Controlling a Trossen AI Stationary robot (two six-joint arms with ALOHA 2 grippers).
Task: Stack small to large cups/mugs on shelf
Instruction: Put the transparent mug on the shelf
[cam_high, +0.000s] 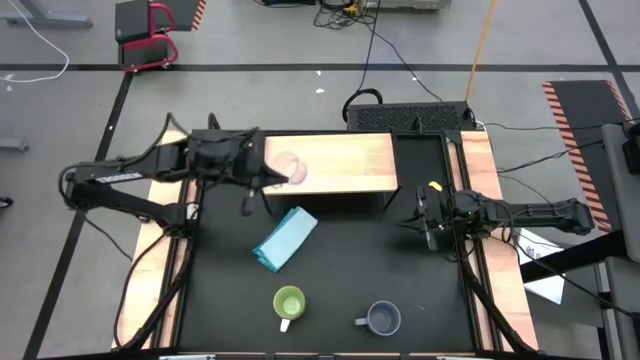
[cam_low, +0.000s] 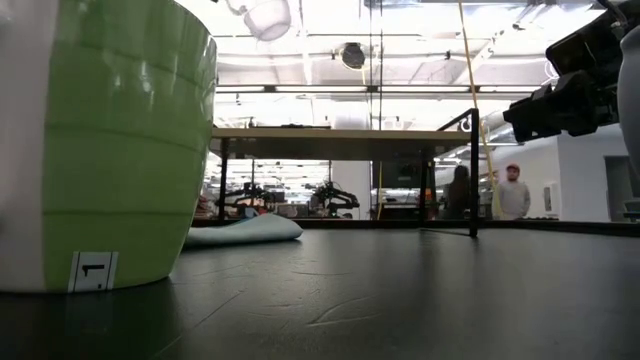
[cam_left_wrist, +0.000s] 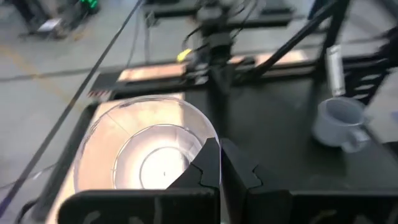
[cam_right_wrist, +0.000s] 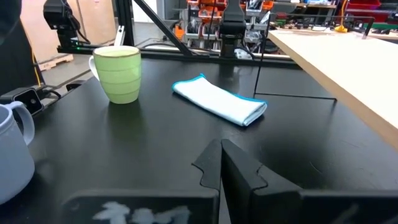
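The small clear glass cup is over the left part of the light-wood shelf, held by my left gripper. In the low view the cup shows high above the shelf top. The lime-green mug and the grey-blue mug stand upright on the black table near its near edge. My right gripper is shut and empty, low over the table's right side beside the shelf. My left gripper pinches the glass cup's wall at the rim, one finger inside the cup and one outside. The cup's mouth faces the wrist camera. The cup is lifted clear above the shelf.
A folded light blue cloth lies on the table in front of the shelf, between it and the mugs. The shelf stands on thin black legs. People stand in the room beyond the table.
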